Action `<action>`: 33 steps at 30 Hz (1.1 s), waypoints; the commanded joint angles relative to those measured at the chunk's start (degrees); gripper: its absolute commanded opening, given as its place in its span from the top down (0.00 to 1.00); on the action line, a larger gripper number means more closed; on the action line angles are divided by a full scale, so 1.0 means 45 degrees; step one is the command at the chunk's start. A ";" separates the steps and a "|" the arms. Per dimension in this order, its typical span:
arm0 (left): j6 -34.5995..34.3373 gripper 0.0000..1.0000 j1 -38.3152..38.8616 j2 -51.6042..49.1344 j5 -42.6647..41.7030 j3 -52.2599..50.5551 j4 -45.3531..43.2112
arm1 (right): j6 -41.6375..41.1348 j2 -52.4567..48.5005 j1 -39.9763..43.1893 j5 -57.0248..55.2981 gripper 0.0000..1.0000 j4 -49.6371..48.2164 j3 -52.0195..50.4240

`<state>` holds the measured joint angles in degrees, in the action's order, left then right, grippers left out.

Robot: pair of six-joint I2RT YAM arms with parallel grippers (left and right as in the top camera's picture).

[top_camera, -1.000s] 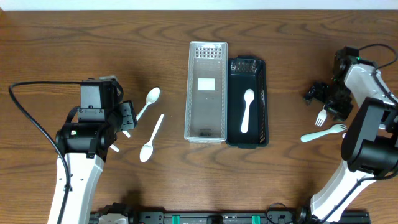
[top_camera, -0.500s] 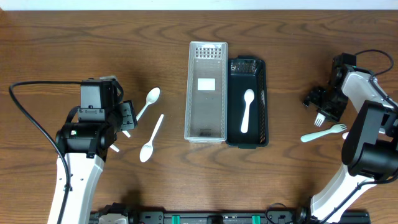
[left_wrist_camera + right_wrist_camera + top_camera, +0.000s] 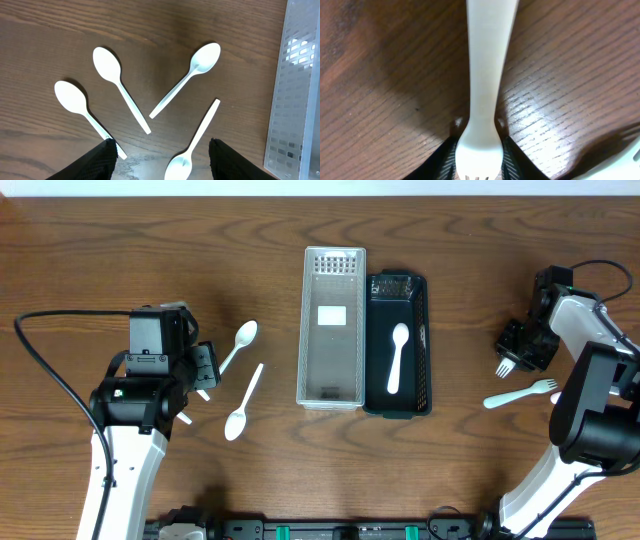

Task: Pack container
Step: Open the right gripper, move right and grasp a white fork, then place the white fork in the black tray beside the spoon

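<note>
The right gripper [image 3: 476, 160] has its fingers [image 3: 447, 157] pressed against both sides of a white plastic fork [image 3: 482, 75] at the neck. The handle runs straight away from them, square to the closing line. A second fork [image 3: 520, 393] lies just beside it. The empty clear perforated bin [image 3: 332, 260] sits well to the left, beyond the black basket [image 3: 425, 350] holding a spoon [image 3: 398, 358]. Farther still, the left gripper [image 3: 161, 147] hangs wide apart over loose spoons [image 3: 182, 80]. The right arm is plainly the nearer for forks.

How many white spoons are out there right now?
5. One spoon lies in the black tray; four spoons lie on the table left of the clear tray, per the left wrist view. Overhead shows only two of those; more may be hidden.
</note>
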<state>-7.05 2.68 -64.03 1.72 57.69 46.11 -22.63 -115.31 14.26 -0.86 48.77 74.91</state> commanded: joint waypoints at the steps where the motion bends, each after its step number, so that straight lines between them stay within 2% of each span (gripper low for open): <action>1: 0.0083 0.38 -0.0019 -0.0063 0.0107 0.0267 0.0024 | 0.0000 -0.0549 -0.0141 -0.0034 0.79 -0.0073 -0.0554; 4: 0.0083 0.38 -0.0019 -0.0063 0.0102 0.0267 0.0019 | 0.0000 -0.0539 -0.0170 -0.0029 0.89 -0.0175 -0.0515; 5: 0.0083 0.38 -0.0019 -0.0063 0.0102 0.0267 0.0019 | 0.0000 -0.0515 -0.0189 -0.0029 0.98 -0.0136 -0.0461; 6: 0.0083 0.38 -0.0019 -0.0063 0.0102 0.0267 0.0019 | 0.0000 -0.0471 -0.0228 -0.0029 0.99 -0.0049 -0.0393; 14: 0.0087 0.38 -0.0019 -0.0063 0.0107 0.0267 0.0019 | 0.0209 0.1734 -0.1501 -0.0029 0.98 0.0651 0.0554; 22: 0.0083 0.38 -0.0019 -0.0063 0.0102 0.0267 0.0019 | 0.0180 0.4410 -0.5270 0.0627 0.96 0.0510 0.1185; 27: 0.0083 0.38 -0.0019 -0.0063 0.0102 0.0267 0.0024 | -0.0481 0.4109 -0.7597 0.0525 0.95 0.0010 0.1180; 33: 0.0083 0.38 -0.0019 -0.0063 0.0102 0.0267 0.0024 | -0.1015 0.2589 -0.8587 0.0049 0.96 -0.0189 0.1175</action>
<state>-7.07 2.68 -64.03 1.72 57.69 46.11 -25.19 -100.62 -23.77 1.17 48.03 80.62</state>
